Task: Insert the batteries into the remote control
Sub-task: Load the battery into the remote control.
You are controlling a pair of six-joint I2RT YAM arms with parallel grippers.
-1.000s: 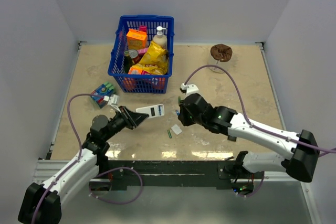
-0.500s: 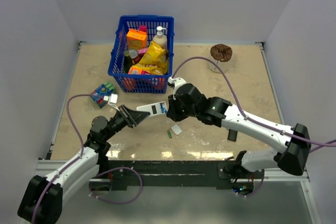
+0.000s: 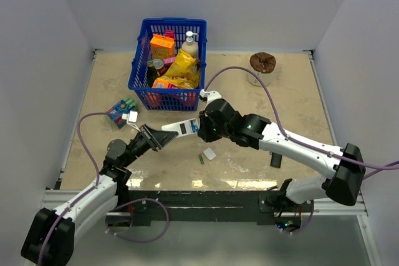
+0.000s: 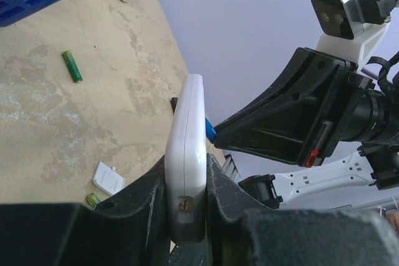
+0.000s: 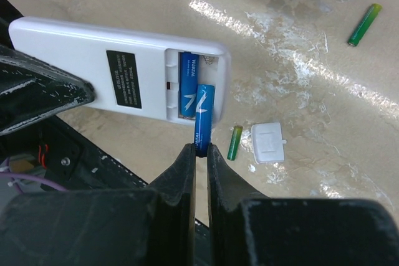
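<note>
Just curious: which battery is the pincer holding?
The blue battery clamped in the right pincer; its blue twin sits in the white remote control, green ones lie loose.

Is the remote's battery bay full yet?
Half full: one blue battery sits in the open bay of the remote control; the second battery, pinched by the right gripper, is not seated.

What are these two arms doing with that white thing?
The left gripper holds the white remote above the table, its battery bay open. The right gripper pinches a blue battery, its tip at the bay, beside another blue cell seated inside. Two green batteries and the small white cover lie on the table.
</note>
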